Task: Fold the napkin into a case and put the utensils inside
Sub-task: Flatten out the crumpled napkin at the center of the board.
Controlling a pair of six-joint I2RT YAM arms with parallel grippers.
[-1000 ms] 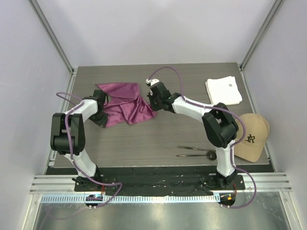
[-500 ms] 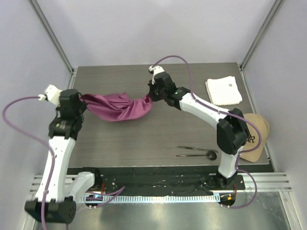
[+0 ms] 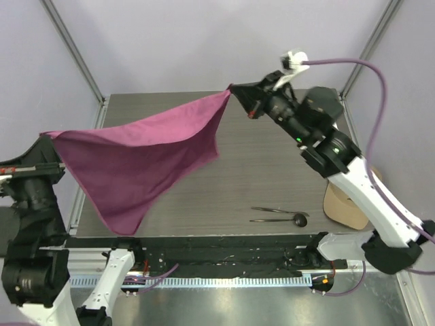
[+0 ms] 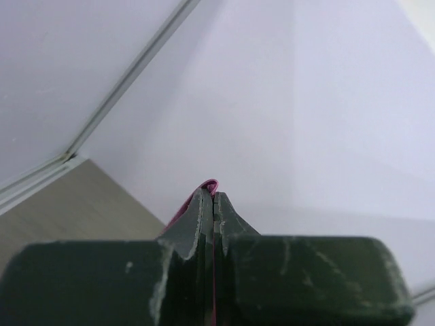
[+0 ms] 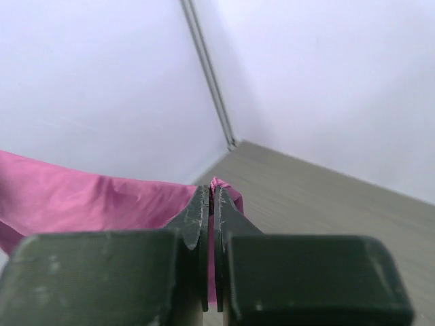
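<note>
The magenta napkin (image 3: 143, 159) hangs spread in the air above the table, stretched between both arms. My left gripper (image 3: 46, 138) is shut on its left corner, high over the table's left edge; a sliver of cloth (image 4: 211, 185) pokes past the tips. My right gripper (image 3: 232, 90) is shut on the opposite corner near the back middle, cloth (image 5: 81, 197) trailing off to its left. A loose corner droops toward the front left. The two dark utensils (image 3: 275, 214) lie side by side on the table at the front right, the spoon's round head to the right.
A tan cap (image 3: 343, 207) sits at the table's right edge, partly behind the right arm. Grey walls with metal corner posts (image 3: 75, 54) enclose the table (image 3: 272, 170). The white cloth is hidden behind the right arm.
Both arms have risen and swung apart, lifting the bunched napkin off the table and pulling it open into a hanging sheet. The utensils have not moved.
</note>
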